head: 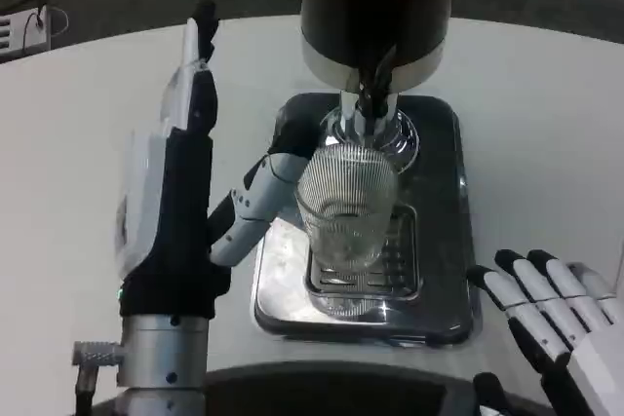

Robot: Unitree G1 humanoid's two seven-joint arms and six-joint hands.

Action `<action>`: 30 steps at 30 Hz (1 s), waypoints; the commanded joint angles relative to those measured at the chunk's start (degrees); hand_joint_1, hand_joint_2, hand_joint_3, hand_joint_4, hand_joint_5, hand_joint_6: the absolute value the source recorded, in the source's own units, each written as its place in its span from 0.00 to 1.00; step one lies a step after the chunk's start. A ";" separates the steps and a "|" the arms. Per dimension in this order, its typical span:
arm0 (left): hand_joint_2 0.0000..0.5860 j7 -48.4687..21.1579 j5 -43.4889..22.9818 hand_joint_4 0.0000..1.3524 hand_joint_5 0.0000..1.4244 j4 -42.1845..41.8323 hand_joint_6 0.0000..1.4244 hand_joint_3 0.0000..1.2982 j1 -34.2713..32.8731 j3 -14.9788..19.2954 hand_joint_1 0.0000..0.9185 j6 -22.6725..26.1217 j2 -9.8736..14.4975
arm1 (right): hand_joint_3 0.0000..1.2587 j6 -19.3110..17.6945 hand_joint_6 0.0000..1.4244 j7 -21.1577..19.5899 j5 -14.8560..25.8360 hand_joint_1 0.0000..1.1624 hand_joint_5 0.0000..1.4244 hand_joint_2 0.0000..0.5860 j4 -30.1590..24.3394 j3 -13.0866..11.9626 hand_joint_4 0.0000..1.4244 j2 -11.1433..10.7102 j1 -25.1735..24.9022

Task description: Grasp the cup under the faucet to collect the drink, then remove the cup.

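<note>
Right hand (pixel 551 323): it was at the near right, held still in the air by the drink machine, with its fingers spread apart and holding nothing.
Left hand (pixel 180 192): it stood upright on the left, with long fingers pointing far away and the thumb pointing right but not touching the cup. It was not wrapped around the cup, so it held nothing yet.
Cup (pixel 346 207): a clear ribbed glass stood upright on the drip tray (pixel 405 270), right under the faucet (pixel 370 94).
Drink machine (pixel 375 7): dark and round, it stood at the far end of its shiny base.
Drink: I could not tell if any was in the cup.
Done: the cup sat in the right spot.
Left to do: I think the grasp, the filling and taking the cup away.
</note>
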 commanded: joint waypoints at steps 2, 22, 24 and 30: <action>0.23 -5.45 -0.68 0.00 0.00 -5.98 0.00 0.00 -1.55 -0.02 0.00 0.53 0.19 | 0.09 -0.66 0.03 0.59 0.84 0.25 0.02 0.97 -1.43 -0.13 0.03 -0.27 0.95; 0.25 -19.90 -1.24 0.00 0.00 -11.24 0.00 0.00 -8.50 -2.75 0.00 10.19 -0.67 | 0.09 -0.52 0.03 0.29 1.42 0.25 0.02 0.97 -1.63 -0.20 0.03 -0.19 1.06; 0.25 -20.64 -1.48 0.00 0.00 -11.00 0.00 0.00 -8.61 -3.22 0.00 11.02 -0.83 | 0.09 -0.45 0.03 0.24 1.57 0.25 0.02 0.96 -1.63 -0.33 0.03 -0.16 1.06; 0.25 -21.82 -1.49 0.00 0.00 -9.53 0.00 0.00 -8.22 -4.26 0.00 11.57 -0.97 | 0.09 -0.38 0.03 0.25 1.79 0.24 0.02 0.96 -1.70 -0.55 0.03 -0.06 1.14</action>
